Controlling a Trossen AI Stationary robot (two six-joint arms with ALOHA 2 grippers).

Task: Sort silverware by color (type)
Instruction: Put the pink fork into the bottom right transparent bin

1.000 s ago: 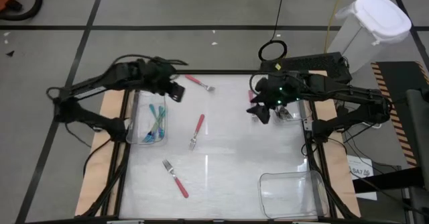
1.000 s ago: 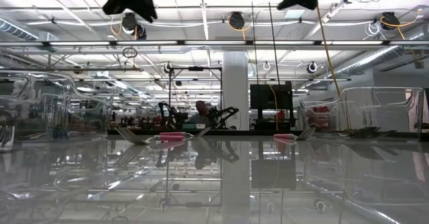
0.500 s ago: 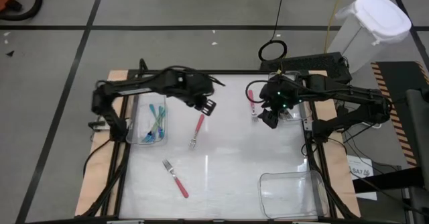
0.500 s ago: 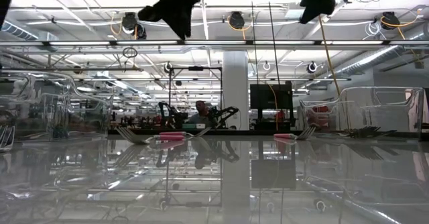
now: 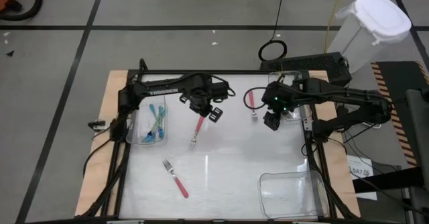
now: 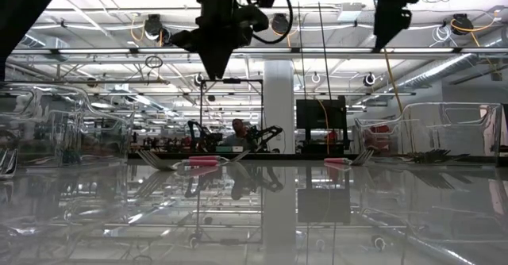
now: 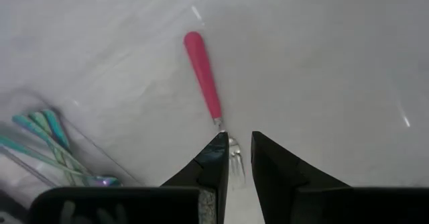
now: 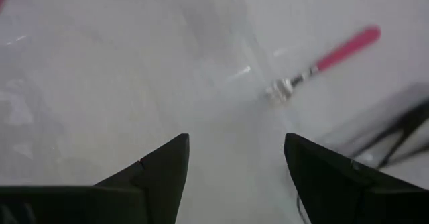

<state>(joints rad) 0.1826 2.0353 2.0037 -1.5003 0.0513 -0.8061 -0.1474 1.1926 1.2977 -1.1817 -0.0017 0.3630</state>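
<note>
Silverware is lying partly sorted: the teal-handled forks (image 5: 157, 122) are resting together inside the clear bin (image 5: 137, 139) at about nine o'clock on the table (image 5: 228, 163), while the pink-handled ones are lying loose on the open surface. One pink fork (image 5: 198, 128) is sitting near the centre toward eleven o'clock, a second pink fork (image 5: 175, 178) is lying toward seven o'clock, and a third pink fork (image 5: 253, 103) is resting toward one o'clock. Black pieces seem to be showing at the edge of the right wrist view, though too blurred to say more. A second clear bin (image 5: 289, 194) at five o'clock is looking unfilled from above. The left gripper (image 5: 210, 111), its fingers drawn narrow and gripping nothing, is hovering over the central pink fork, its tines showing just between the fingertips in the wrist view. The right gripper (image 5: 271, 120), spread wide and carrying nothing, is hanging just beside the one o'clock fork. Judging by this, the teal group is looking finished and the pink group is not yet gathered.
</note>
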